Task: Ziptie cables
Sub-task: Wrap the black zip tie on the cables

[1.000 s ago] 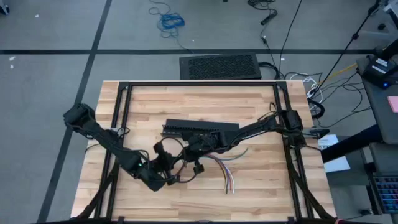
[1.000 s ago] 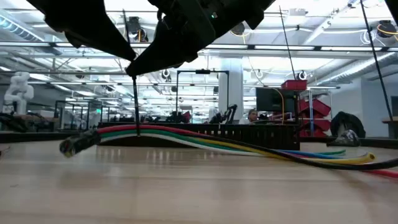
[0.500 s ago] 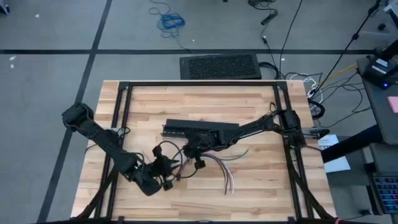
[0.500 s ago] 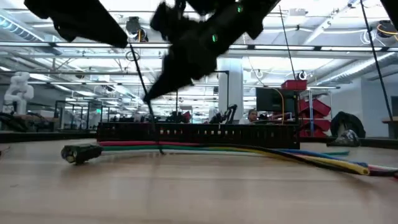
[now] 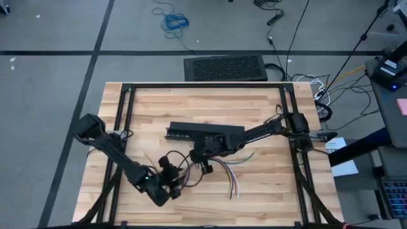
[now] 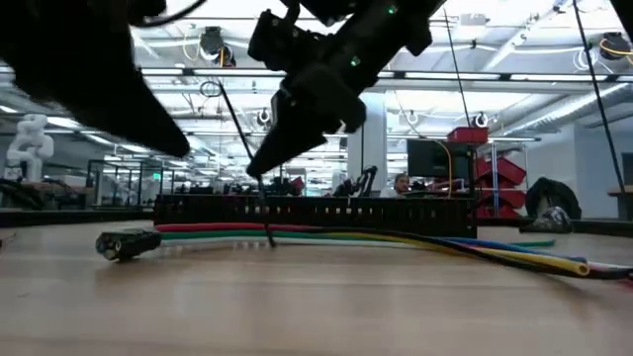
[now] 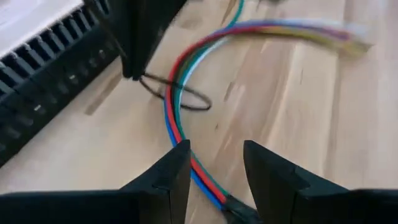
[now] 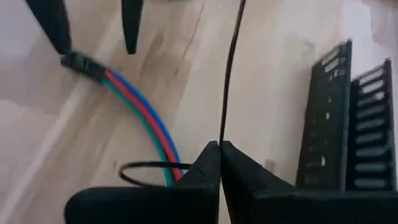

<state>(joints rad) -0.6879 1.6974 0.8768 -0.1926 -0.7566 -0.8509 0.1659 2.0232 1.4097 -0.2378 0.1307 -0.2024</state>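
Note:
The cables [image 7: 181, 127] lie flat on the table in a curve. Their black plug end [image 8: 78, 61] is on the left and their loose ends [image 5: 235, 184] fan out on the right. A thin dark ziptie loop [image 7: 186, 99] circles them, and its tail [image 8: 229, 74] rises in a slant. My right gripper [image 8: 219, 148] is shut on the ziptie just beside the loop. My left gripper [image 7: 214, 168] is open above the cables near the plug end, one finger on each side, and I see no touch. My right gripper pinches the ziptie's strap [image 8: 222, 138] between its two fingertips, close to the loop. The fingers [image 6: 259, 168] slant down from above and from the table's right. The loop rests round the cables on the table, and the free tail [image 6: 229, 111] sticks up past the fingers.
The long black slotted bar [image 5: 203, 132] lies just beyond the cables, toward the far edge. A black frame [image 5: 203, 86] runs around the tabletop. Bare wood [image 5: 273, 191] lies near the front and right.
The cables' raised hump has sunk flat onto the table. The ziptie tail has tipped from upright to slanting, with my right gripper going down toward the cables. My left gripper has drawn back toward the table's near edge.

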